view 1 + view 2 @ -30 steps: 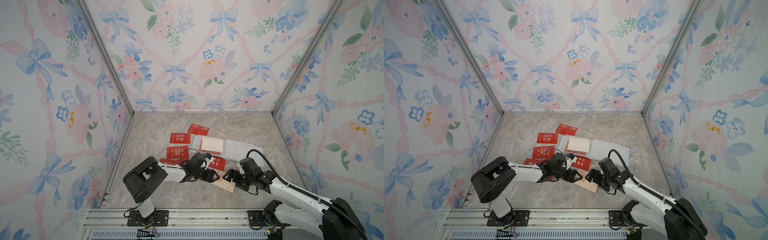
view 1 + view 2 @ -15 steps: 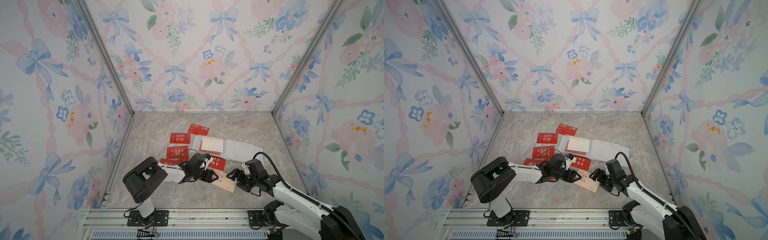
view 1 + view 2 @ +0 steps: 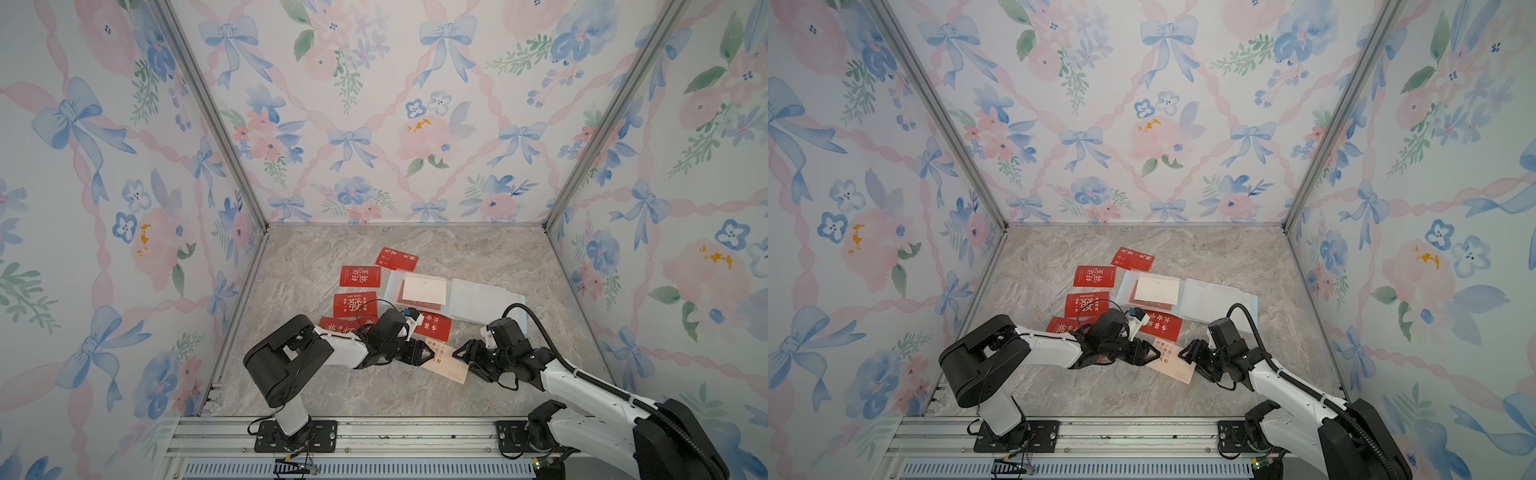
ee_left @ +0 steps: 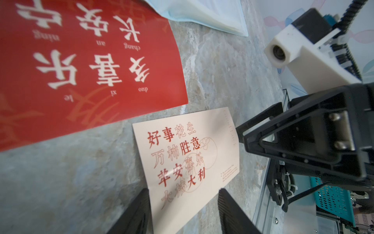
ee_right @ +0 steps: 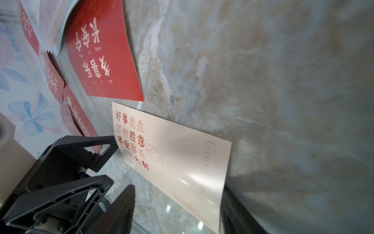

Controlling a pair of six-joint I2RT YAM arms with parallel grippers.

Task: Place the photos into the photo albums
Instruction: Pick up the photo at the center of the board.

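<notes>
the cream card (image 3: pixel 444 362) lies flat on the table (image 3: pixel 332 386) near the front. the left pincer (image 3: pixel 429 356) is spread astride its left end, the right pincer (image 3: pixel 462 360) spread astride its right end. the open album (image 3: pixel 478 303) lies farther back.

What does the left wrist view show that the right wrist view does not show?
Only the left wrist view: the white camera on the right arm and a teal basket beyond the table edge. Only the right wrist view: more red cards toward the wall. Both: the cream card, the nearest red card, the album corner and the marble table.
</notes>
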